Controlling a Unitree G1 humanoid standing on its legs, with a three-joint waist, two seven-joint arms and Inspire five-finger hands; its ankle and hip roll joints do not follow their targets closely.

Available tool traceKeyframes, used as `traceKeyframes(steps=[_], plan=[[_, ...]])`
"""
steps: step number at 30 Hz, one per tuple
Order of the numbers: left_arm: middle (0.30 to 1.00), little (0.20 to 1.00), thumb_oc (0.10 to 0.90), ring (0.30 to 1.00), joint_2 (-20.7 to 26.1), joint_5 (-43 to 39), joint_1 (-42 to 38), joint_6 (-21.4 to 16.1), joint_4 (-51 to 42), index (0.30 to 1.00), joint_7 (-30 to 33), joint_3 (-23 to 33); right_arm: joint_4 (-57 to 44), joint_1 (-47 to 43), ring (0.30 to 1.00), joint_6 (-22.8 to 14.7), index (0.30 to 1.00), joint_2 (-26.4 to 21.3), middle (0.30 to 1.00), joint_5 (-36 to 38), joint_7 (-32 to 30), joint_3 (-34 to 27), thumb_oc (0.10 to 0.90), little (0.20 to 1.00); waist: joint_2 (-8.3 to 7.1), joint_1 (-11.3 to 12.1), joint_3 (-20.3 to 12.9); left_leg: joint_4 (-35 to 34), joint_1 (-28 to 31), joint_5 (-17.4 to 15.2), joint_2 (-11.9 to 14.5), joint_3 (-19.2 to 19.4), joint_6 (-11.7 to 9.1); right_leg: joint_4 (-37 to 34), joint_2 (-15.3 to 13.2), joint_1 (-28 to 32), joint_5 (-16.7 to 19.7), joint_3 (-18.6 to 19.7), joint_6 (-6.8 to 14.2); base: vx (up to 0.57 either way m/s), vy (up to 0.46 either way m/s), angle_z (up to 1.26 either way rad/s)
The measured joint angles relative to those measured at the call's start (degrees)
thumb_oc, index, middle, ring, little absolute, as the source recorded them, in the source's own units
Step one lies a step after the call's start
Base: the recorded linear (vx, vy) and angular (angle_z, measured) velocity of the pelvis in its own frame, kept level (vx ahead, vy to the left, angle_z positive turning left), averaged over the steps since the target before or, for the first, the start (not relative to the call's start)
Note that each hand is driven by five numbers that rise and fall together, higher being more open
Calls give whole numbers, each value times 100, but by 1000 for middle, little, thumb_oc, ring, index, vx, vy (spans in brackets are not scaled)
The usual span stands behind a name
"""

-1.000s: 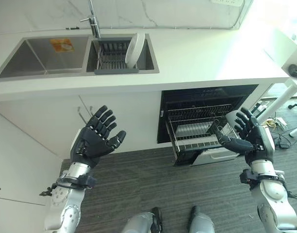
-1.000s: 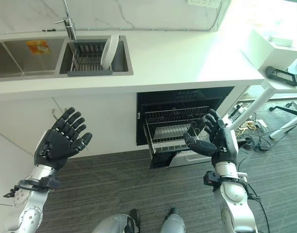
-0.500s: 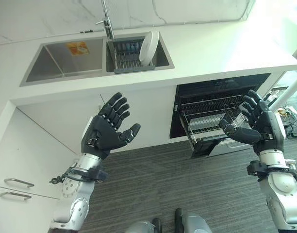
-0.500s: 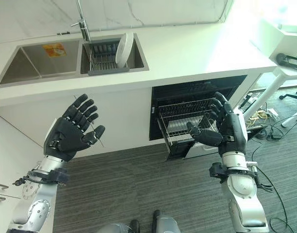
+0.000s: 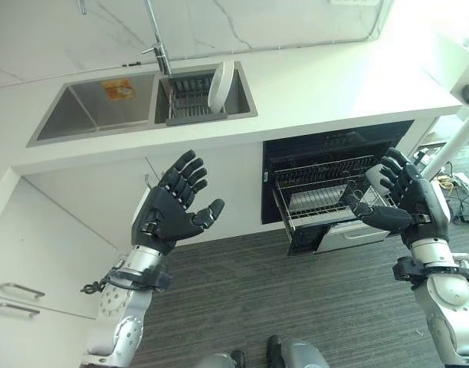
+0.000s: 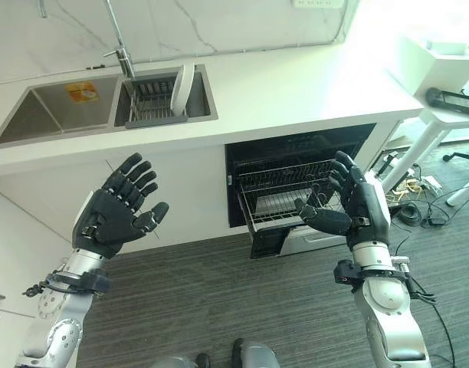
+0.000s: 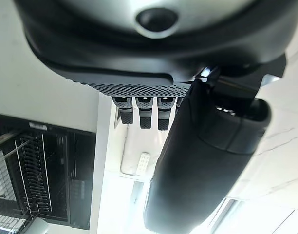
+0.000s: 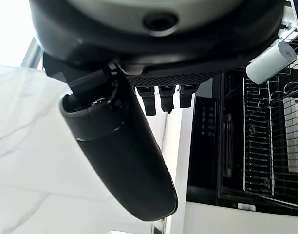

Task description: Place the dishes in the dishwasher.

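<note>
Sink point(image 5: 81, 115) sits at your far left in the white counter point(image 5: 319, 84), a double basin with an orange sticker on its left floor. In the basin beside it there's a wire drying rack point(image 5: 190, 103), and a white plate point(image 5: 219, 82) stands on edge at the rack's right end, leaning a little, just right of the faucet point(image 5: 156, 46). That plate is your dish, and it's up in the sink, well apart from both robot hands. Your left robot hand point(image 5: 172, 208) is raised in front of the cabinet doors below the sink, palm turned inward, fingers spread wide and holding nothing. Moving right, the dishwasher point(image 5: 334, 180) is open under the counter, its wire basket point(image 5: 320, 201) pulled out over the dark floor. Your right robot hand point(image 5: 399, 205) is up in front of the basket's right end, fingers fanned and relaxed, thumb out, gripping nothing.
</note>
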Motion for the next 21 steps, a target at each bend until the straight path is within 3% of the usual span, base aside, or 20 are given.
traceKeyframes(steps=[2, 3, 4, 6, 7, 8, 9, 10, 11, 12, 13, 14, 17, 20, 21], plan=[[900, 900, 800, 900, 2, -5, -18, -71, -16, 900, -30, -2, 55, -100, 900, 3, 900, -1, 900, 0, -35, 76, 800, 900, 68, 15, 5, -321, -87, 17, 516, 60, -33, -92, 158, 57, 7, -87, 31, 94, 201, 28], [900, 900, 800, 900, 2, -5, -18, -73, -16, 900, -30, -2, 55, -106, 900, 3, 900, -1, 900, 0, -35, 79, 800, 900, 78, 17, 7, -320, -95, 19, 540, 58, -36, -100, 171, 62, 9, -93, 33, 74, 159, 9], [900, 900, 800, 900, -5, -16, -12, -92, -13, 900, -4, -2, 42, -116, 900, 2, 900, -3, 900, 1, 21, 90, 800, 900, 186, 9, -5, -408, -266, 63, 960, -119, -98, -259, 305, 116, 67, -134, 131, 107, 191, 4], [900, 900, 800, 900, -47, -177, -16, -177, 8, 900, 4, -4, 59, -114, 900, 2, 900, -17, 900, 1, 52, 70, 800, 900, 300, -5, -1, -542, -461, 208, 1199, -465, -331, -375, 364, 111, 137, -113, 157, 152, 250, -2], [900, 900, 800, 900, -280, -220, -15, -222, 29, 900, 4, -14, 88, -107, 900, 2, 900, -46, 900, 1, 77, 53, 800, 900, 507, -52, 12, -520, -624, 344, 1444, -631, -544, -309, 388, 106, 112, -113, 116, 256, 428, -14], [900, 900, 800, 900, -397, -219, -30, -256, 126, 900, -18, -28, 230, -112, 900, 2, 900, -234, 900, 2, 170, 34, 800, 900, 733, -138, 50, -499, -745, 350, 1546, -620, -540, -153, 326, 96, 0, -38, 81, 478, 649, -25], [900, 900, 800, 900, -389, -220, -33, -268, 188, 900, -13, -28, 284, 15, 900, 3, 900, -259, 900, 5, 228, -113, 800, 900, 797, -149, 53, -493, -751, 291, 1399, -573, -407, -76, 153, 108, -67, 68, 252, 497, 631, -13], [900, 900, 800, 900, -346, -213, -49, -265, 146, 900, -82, 18, 87, 406, 900, 63, 900, -329, 900, 139, 228, -392, 800, 900, 745, -119, 67, -633, -524, 202, 987, -542, -175, 1, -143, 235, -120, 33, 443, 403, 459, 2], [900, 900, 800, 900, -318, -211, -6, -267, 57, 900, -128, 115, 2, 533, 900, 65, 900, -331, 900, 180, 175, -468, 800, 900, 717, -99, 56, -746, -394, 588, 861, -606, -109, 20, -251, 326, -159, 55, 590, 187, 238, 14], [900, 900, 800, 900, -233, -210, 9, -272, -57, 900, -137, 237, -18, 552, 900, 64, 900, -288, 900, 187, 104, -471, 800, 900, 616, -66, 26, -683, -370, 645, 745, -574, -71, 20, -379, 381, -222, 74, 690, 168, 244, 30], [900, 900, 800, 900, 66, -202, -91, -295, -291, 900, -142, 383, -91, 556, 900, 49, 900, -162, 900, 231, -8, -478, 800, 900, 321, 54, -7, -620, -436, 561, 446, -576, 70, -64, -651, 417, -174, 32, 878, 199, 301, 40], [900, 900, 800, 900, 213, -176, -246, -295, -336, 900, -160, 405, -153, 497, 900, 49, 900, -19, 900, 227, -117, -476, 800, 900, 237, 153, -16, -475, -499, 488, 329, -585, 174, -180, -745, 512, -127, -16, 950, 212, 323, 45], [900, 900, 800, 900, 320, -20, -481, -302, -384, 900, -199, 451, -301, 143, 900, 17, 900, 212, 900, 217, -286, -312, 800, 900, 209, 377, -25, -188, -521, 165, 53, -584, 384, -368, -988, 787, -13, -93, 1071, 154, 254, 30], [900, 900, 800, 900, 399, 23, -644, -302, -571, 900, -366, 442, -390, -138, 900, -14, 900, 299, 900, 155, -431, -187, 800, 900, 207, 505, -25, -75, -498, -30, -171, -631, 583, -408, -1166, 953, 215, -186, 952, 189, 302, 32], [900, 900, 800, 900, 554, 26, -700, -297, -578, 900, -402, 443, -403, -241, 900, -53, 900, 401, 900, 149, -452, -131, 800, 900, 204, 495, -29, -115, -410, -109, -269, -646, 689, -370, -1221, 957, 584, -190, 963, 221, 372, 11]])
